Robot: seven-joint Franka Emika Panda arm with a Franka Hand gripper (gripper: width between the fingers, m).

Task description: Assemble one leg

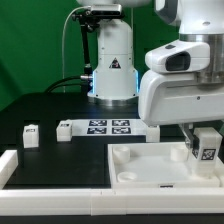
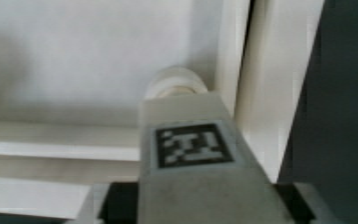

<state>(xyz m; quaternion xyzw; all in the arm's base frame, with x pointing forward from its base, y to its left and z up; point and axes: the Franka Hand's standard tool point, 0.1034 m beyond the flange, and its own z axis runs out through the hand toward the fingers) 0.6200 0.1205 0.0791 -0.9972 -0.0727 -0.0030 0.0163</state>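
My gripper (image 1: 201, 134) is shut on a leg (image 1: 208, 150), a stubby white block with a black-and-white tag. It holds the leg above the corner of the white tray-like tabletop (image 1: 130, 172) at the exterior view's right. In the wrist view the leg (image 2: 194, 130) runs out between my dark fingers (image 2: 126, 200). Its far tip sits over a round spot just inside the tabletop's raised rim (image 2: 247, 60). I cannot tell whether the tip touches. Two more legs lie on the black table at the exterior view's left, one (image 1: 31, 133) and another (image 1: 65, 130).
The marker board (image 1: 110, 127) lies behind the tabletop, in front of the robot base (image 1: 112, 70). A white L-shaped rail (image 1: 12, 165) runs along the table's front and the exterior view's left. Black cloth covers the table.
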